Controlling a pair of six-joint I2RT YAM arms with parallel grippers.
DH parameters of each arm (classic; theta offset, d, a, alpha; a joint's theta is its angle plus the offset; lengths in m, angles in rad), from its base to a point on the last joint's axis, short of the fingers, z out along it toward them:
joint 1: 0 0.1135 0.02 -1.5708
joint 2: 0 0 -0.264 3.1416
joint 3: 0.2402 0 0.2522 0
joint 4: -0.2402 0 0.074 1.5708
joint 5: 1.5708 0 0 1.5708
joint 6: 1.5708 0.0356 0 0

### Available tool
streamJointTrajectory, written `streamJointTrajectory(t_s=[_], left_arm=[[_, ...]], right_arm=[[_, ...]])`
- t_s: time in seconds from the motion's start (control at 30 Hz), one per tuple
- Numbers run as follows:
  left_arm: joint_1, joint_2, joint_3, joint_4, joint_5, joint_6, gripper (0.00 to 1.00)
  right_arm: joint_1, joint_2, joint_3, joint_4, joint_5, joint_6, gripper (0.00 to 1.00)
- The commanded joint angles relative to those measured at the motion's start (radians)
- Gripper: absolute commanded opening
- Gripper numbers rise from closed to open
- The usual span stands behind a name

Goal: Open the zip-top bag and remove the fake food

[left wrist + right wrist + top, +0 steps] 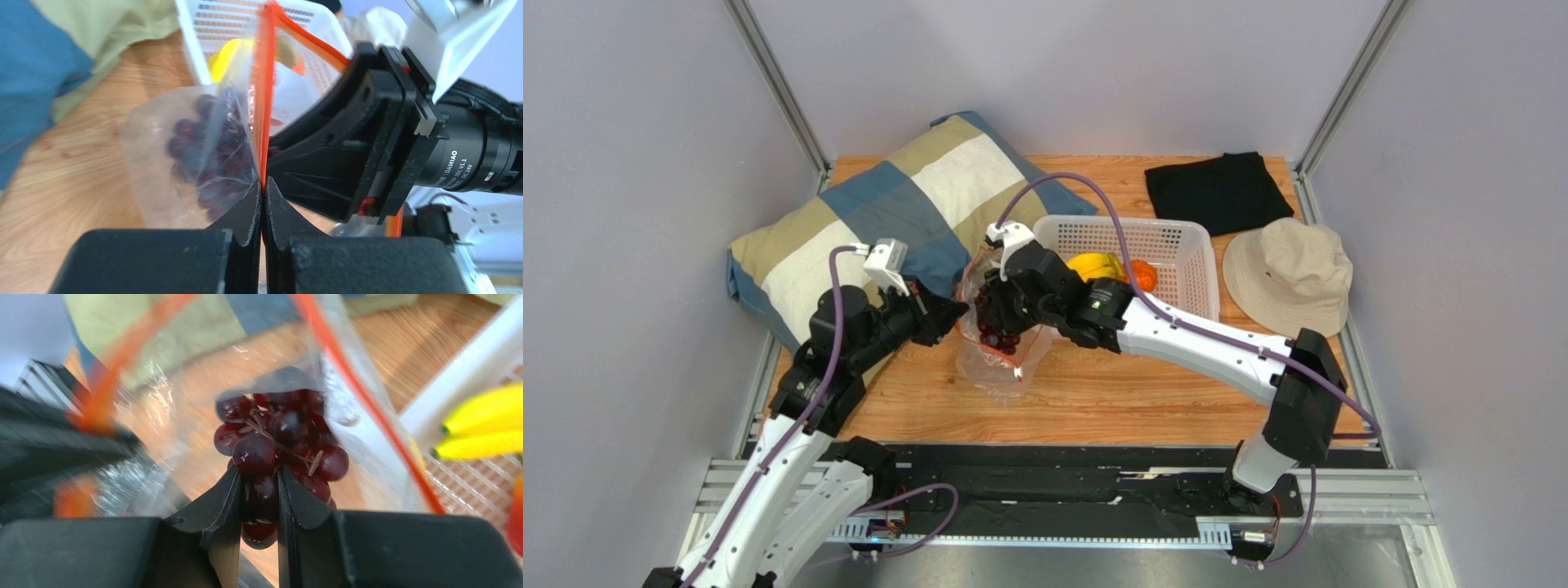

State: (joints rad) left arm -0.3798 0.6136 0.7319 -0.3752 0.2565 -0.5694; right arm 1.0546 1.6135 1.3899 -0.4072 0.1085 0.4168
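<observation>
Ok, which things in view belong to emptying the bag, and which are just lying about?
Job: zip-top bag, pinched by left gripper; grape bunch inside it, gripped by right gripper; banana and orange fruit, in the basket.
Lying about: pillow, black cloth, beige hat.

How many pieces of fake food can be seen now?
3. The grape bunch is inside the zip-top bag, held by the right gripper. The banana bunch and the orange fruit lie in the white basket. Another piece may be hidden there.
</observation>
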Motion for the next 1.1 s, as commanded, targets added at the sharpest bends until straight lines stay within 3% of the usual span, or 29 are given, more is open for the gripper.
streamJointTrajectory(t_s=[0.0,0.2,0.33,0.53,0.67,0.8,0.93,1.07], left_arm=[[-0.002,0.057,-0.018,0.122,0.191,-0.027,0.0],[-0.002,0.048,-0.049,0.148,0.207,-0.026,0.0],[-0.002,0.038,-0.046,0.121,0.162,-0.03,0.0],[-0.002,0.029,-0.017,-0.033,-0.085,-0.01,0.0],[-0.002,0.04,-0.031,-0.044,-0.163,-0.047,0.0],[-0.002,0.047,-0.032,-0.021,-0.168,-0.053,0.0],[-0.002,0.066,-0.029,-0.027,-0.148,-0.053,0.0],[-0.002,0.055,-0.023,-0.056,-0.166,-0.055,0.0]], right_arm=[[0.008,0.075,0.203,-0.041,-0.009,0.123,0.12],[0.008,0.098,0.244,-0.019,-0.038,0.301,0.12],[0.015,0.086,0.239,-0.007,-0.086,0.326,0.12],[0.039,-0.061,0.158,-0.082,-0.05,0.202,0.11],[0.041,-0.162,0.065,-0.065,-0.152,0.152,0.11],[0.041,-0.227,0.034,-0.07,-0.145,0.096,0.11],[0.033,-0.294,0.018,0.033,-0.063,0.048,0.12],[-0.051,-0.261,0.147,-0.05,-0.012,0.054,0.12]])
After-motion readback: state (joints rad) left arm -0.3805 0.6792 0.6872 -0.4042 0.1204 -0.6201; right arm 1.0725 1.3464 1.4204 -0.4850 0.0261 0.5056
